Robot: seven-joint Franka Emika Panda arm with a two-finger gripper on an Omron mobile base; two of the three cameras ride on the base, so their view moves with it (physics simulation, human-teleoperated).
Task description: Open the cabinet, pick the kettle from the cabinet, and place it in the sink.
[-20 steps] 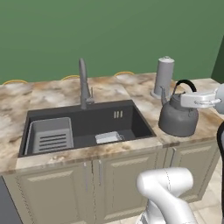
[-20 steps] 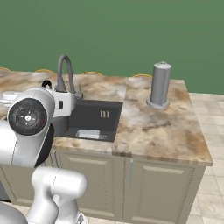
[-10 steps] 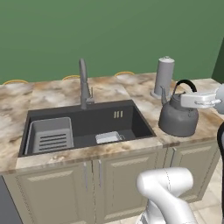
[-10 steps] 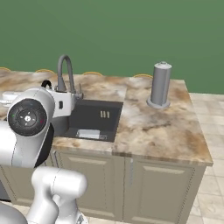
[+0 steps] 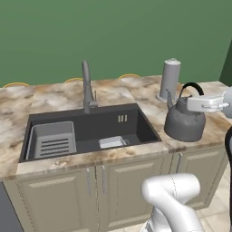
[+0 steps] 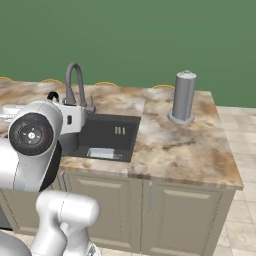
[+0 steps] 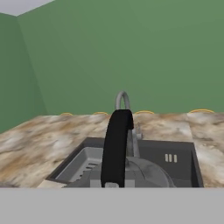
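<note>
The dark grey kettle [image 5: 183, 122] hangs upright by its black arched handle [image 5: 192, 87], in the air in front of the sink [image 5: 136, 129], short of the counter. My gripper [image 5: 194, 103] is shut on that handle from the right. In the hand view the handle [image 7: 117, 146] rises straight ahead, with the kettle's lid [image 7: 146, 173] below it and the sink's basin [image 7: 186, 155] and faucet [image 7: 123, 101] beyond. In the right base view my arm hides the kettle's body; the top of its handle [image 6: 52, 95] shows. The cabinet is out of view.
A tall light-grey canister [image 5: 171, 80] stands on the counter behind the kettle. The faucet [image 5: 86, 88] rises behind the basin, and a grey dish rack [image 5: 52, 140] fills its left part. Beige base cabinets [image 5: 131, 179] sit under the marble counter [image 6: 180, 145].
</note>
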